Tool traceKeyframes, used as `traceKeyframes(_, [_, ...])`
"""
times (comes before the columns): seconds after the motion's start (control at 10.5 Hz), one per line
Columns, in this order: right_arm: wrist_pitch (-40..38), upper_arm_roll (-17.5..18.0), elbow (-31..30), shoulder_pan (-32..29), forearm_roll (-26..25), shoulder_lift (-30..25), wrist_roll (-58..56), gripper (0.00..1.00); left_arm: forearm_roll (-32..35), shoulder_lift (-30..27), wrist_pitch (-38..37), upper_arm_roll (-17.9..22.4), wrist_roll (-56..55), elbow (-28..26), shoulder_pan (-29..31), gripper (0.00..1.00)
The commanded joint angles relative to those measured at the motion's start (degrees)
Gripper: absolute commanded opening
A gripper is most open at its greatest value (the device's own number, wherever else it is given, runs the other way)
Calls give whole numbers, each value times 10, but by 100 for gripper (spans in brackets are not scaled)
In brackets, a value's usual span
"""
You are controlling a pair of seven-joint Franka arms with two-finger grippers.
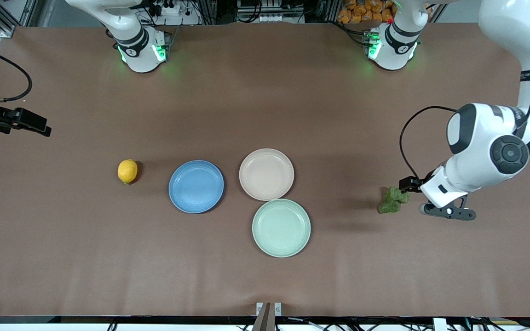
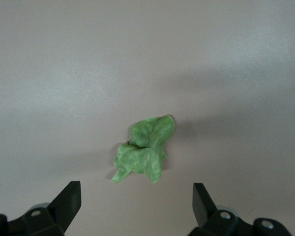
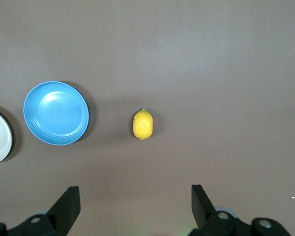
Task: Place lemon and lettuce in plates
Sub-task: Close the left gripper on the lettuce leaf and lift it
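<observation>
- The left gripper (image 2: 136, 206) hangs over the table just beside the lettuce (image 1: 393, 199), its fingers (image 2: 66, 199) spread wide with nothing between them. The lettuce lies on the bare table toward the left arm's end, well apart from the beige plate (image 1: 266, 174).
- The lettuce is soft and lopsided. If the fingers close on a thin ruffle instead of the clump's body, it probably tears free or slides out on the lift.
- Coming down off-centre likely nudges the light clump along the cloth rather than trapping it.
- The green plate (image 1: 281, 227) touches the beige plate on the side nearer the front camera. A sloppy carry could drop the lettuce in the wrong dish.
- The right gripper (image 3: 135, 206) hangs high near the right arm's end of the table, fingers (image 3: 67, 201) also wide apart and empty. The lemon (image 1: 127, 171) rests on the table, near the blue plate (image 1: 196, 186), toward the right arm's end from it.
- The lemon is round and smooth, so a glancing touch could set it rolling away from the blue plate.
</observation>
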Motion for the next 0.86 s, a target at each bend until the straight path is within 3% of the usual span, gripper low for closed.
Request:
traceKeyframes(0.0, [-4,3,7,-7,6,2,3,100,31,-8,53,-2,-15,-52,-3,100])
traceKeyframes(0.76, [15,3,6,-13,3,4,2,100,115,77,100,-3,-6,-69,-21,100])
